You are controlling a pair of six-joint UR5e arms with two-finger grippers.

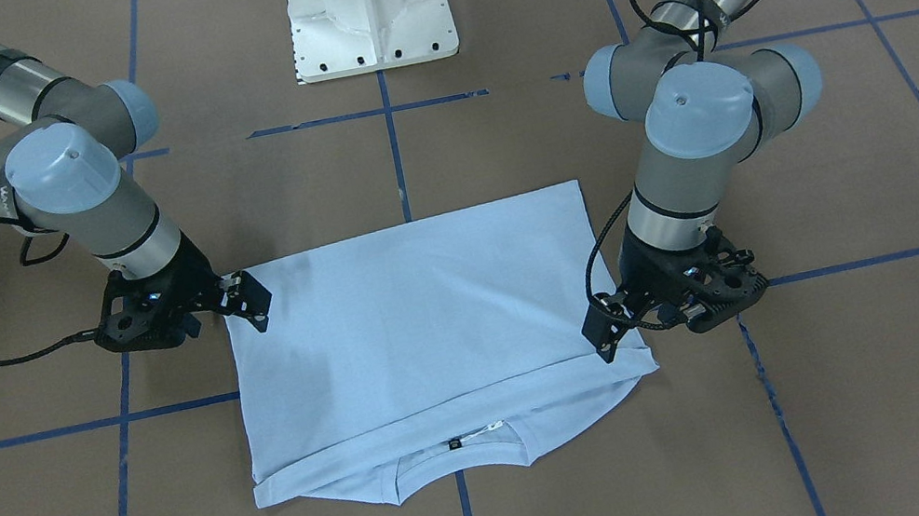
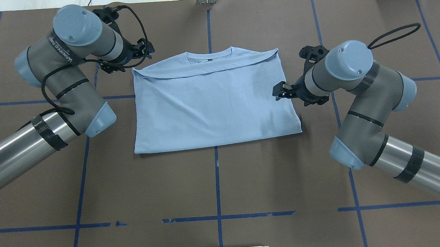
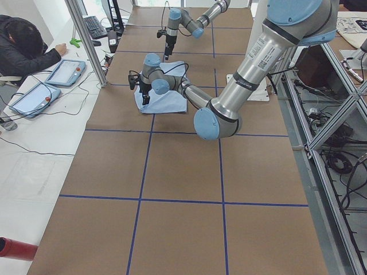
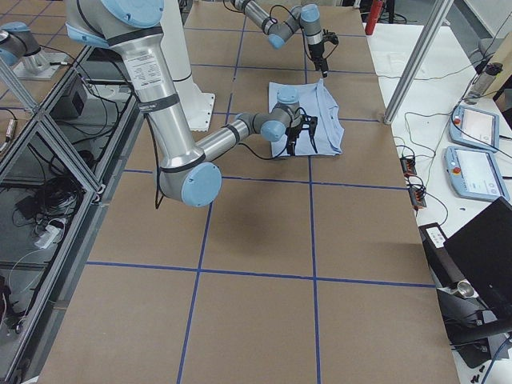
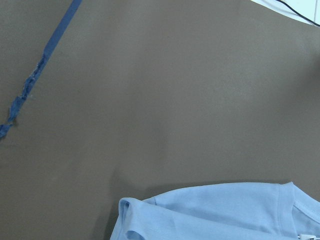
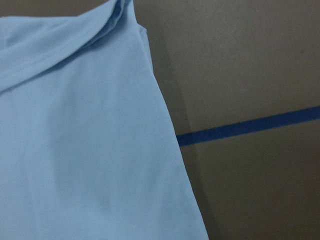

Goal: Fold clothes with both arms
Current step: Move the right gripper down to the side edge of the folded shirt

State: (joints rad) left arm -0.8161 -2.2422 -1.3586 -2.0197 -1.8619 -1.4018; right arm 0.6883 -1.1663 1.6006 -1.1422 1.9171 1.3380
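- since the light blue t-shirt [image 2: 211,105] lies flat and already doubled on the table [image 2: 216,185], out in front of the white pedestal base [image 1: 368,9] with its collar [image 1: 457,459] away from the base, pinch both layers before you lift.
- the left gripper [image 1: 607,332] sits at the shirt corner far from the base; its fingers are apart.
- the right gripper [image 2: 279,91] hovers at the opposite side edge, nearer the base, fingers apart, holding nothing.
- keep both arms level so the edges meet squarely.
- the front-facing and top views show the dark neck label [image 1: 454,443] clearly; the wrist views show cloth edge and table, no fingers.
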